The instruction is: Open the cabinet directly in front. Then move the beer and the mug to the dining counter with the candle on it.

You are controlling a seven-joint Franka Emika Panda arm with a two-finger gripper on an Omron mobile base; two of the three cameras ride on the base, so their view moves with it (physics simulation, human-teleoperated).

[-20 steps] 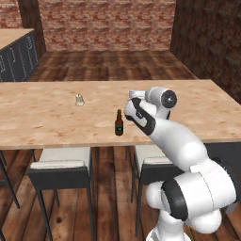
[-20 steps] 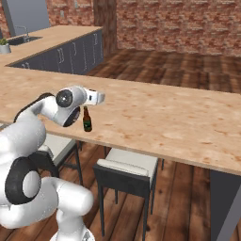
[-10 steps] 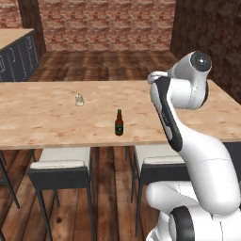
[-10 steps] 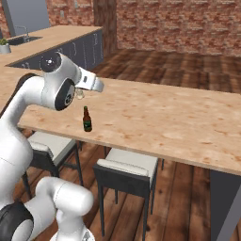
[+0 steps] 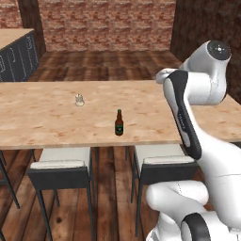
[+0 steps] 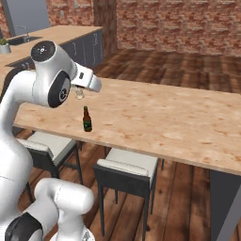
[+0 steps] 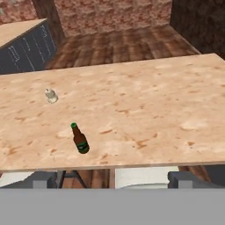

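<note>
Bottle (image 5: 119, 123) stands on the table (image 5: 42, 127) near its front edge. Candle (image 5: 79, 100) sits at ten o'clock from it, well apart; stools (image 5: 61, 167) tucked below.

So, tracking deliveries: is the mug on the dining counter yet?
No, the dining counter carries just the beer and the candle.

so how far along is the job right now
Done: the dark brown glass beer bottle stands upright on the light wood-grain dining counter, apart from the small pale candle. In hand: nothing; the pincer is open above the counter. Left: the mug, not on this counter.
</note>
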